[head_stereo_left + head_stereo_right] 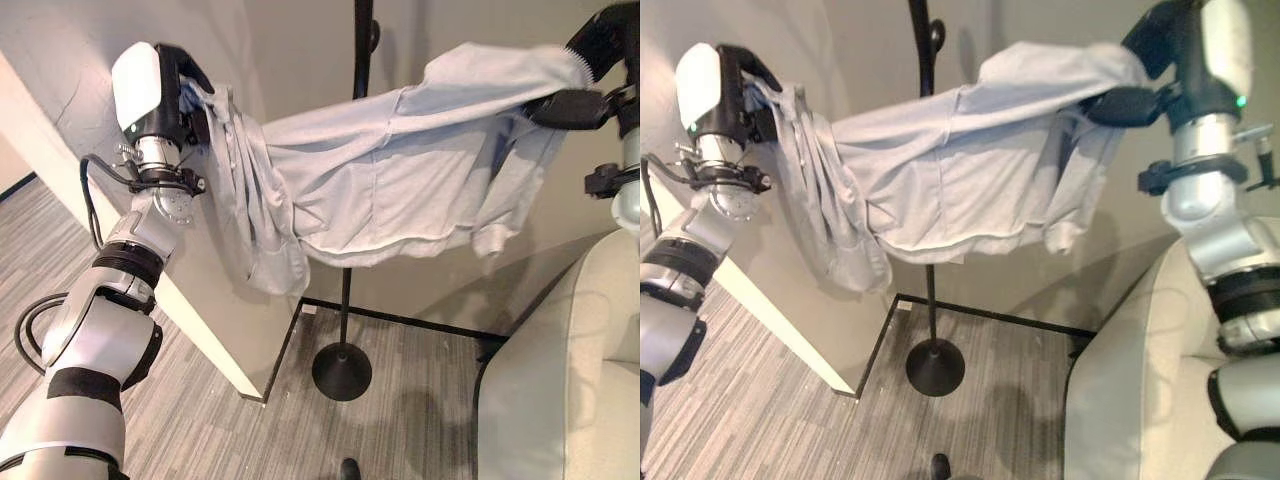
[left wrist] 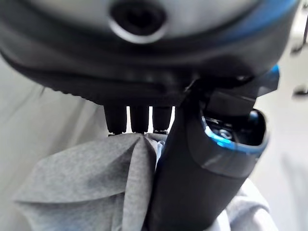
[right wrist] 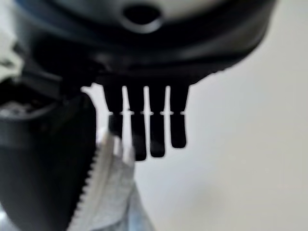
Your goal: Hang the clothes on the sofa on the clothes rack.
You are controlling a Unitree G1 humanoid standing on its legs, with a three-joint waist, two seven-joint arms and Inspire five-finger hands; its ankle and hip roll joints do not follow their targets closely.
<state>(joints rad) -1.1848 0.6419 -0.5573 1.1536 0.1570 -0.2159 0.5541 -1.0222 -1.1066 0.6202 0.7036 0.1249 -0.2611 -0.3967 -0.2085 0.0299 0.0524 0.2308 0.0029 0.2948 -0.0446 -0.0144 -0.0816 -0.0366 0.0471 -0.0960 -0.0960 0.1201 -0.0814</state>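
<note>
Left hand [image 1: 185,85] pinches one bunched end of the grey jacket [image 1: 380,180], right hand [image 1: 1140,95] clamps the zipper edge at the other; the garment hangs stretched between them, up in front of the black rack pole [image 1: 346,290], clear of the sofa [image 1: 570,380]. Judgement: keep it taut, raise the collar to a hook [image 1: 936,35], and release only once it catches.

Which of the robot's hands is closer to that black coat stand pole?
Left, as far as I can judge. The left hand grips the light grey jacket beside the black metal rack pole; the right hand holds the other end farther off.
</note>
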